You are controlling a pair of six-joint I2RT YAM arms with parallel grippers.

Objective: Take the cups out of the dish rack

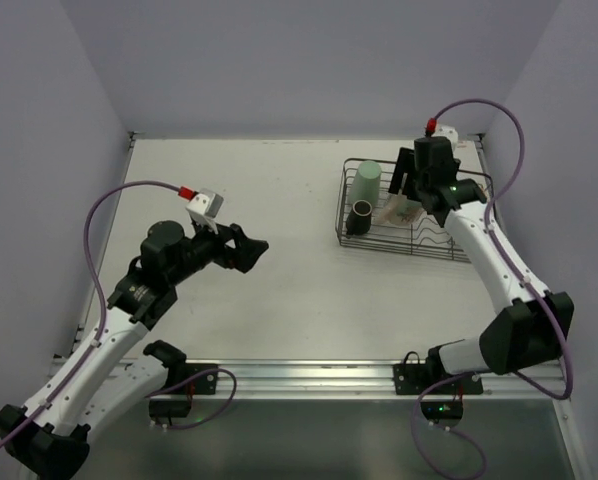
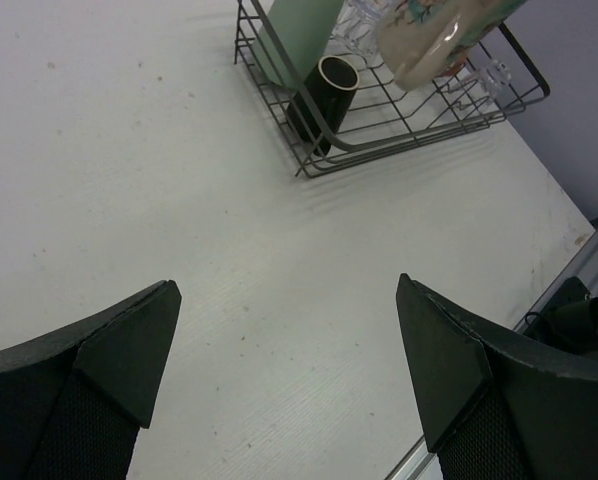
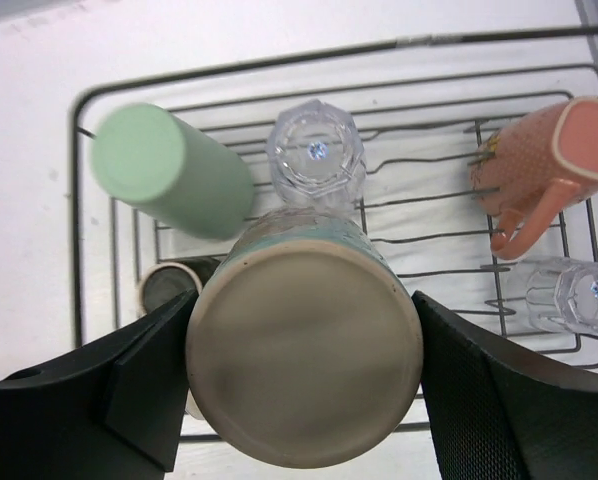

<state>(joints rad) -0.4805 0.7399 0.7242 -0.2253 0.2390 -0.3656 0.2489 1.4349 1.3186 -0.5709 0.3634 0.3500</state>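
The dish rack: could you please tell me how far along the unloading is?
Done: nothing, no cup shows outside the dish rack. In hand: the right gripper grips the cream cup. Remaining: mint cup, dark brown cup, pink mug, clear glasses, all in the rack. The left gripper hangs open.

The dark wire dish rack (image 1: 419, 248) sits at the white table's (image 1: 279, 300) far right. At its left end, the mint green plastic tumbler (image 1: 368, 182) stands behind the short dark brown cup (image 1: 363, 213).
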